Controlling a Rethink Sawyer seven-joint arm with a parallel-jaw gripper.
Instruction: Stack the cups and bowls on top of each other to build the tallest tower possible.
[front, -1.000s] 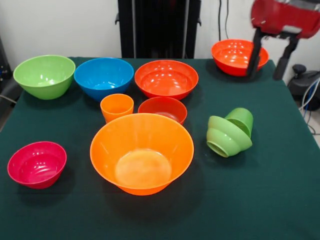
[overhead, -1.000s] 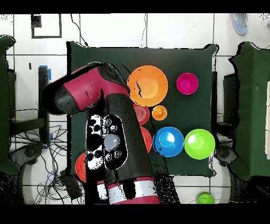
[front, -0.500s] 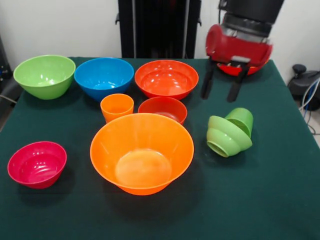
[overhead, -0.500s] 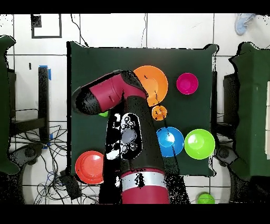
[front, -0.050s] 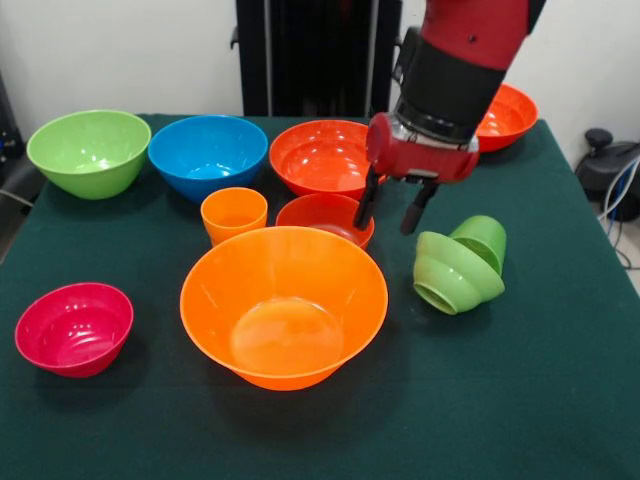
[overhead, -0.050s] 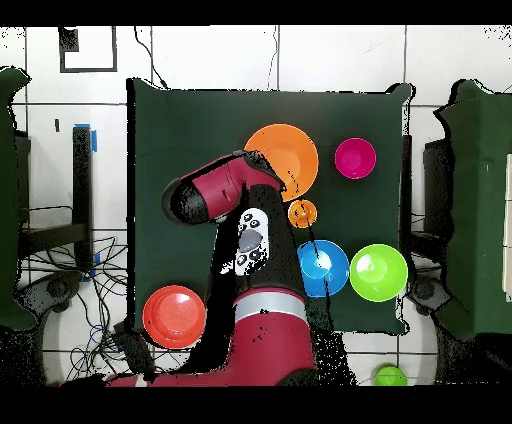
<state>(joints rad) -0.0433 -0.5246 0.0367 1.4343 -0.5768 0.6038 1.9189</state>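
My gripper hangs open and empty just above the table, between the small red-orange bowl and a small green bowl that lies tipped on its side. A translucent green cup rests against that green bowl. The largest orange bowl stands upright in front, also seen from above. The orange cup stands upright behind its left rim, next to the small red-orange bowl. No tower stands. In the overhead view the arm hides the gripper and both green pieces.
Along the back stand a large green bowl, a blue bowl and a red-orange bowl. Another red-orange bowl sits at the far right corner behind the arm. A pink bowl is at the near left.
The arm has swung from the far right corner leftward and down toward the table's middle. The gripper stays open. No cup or bowl has moved.
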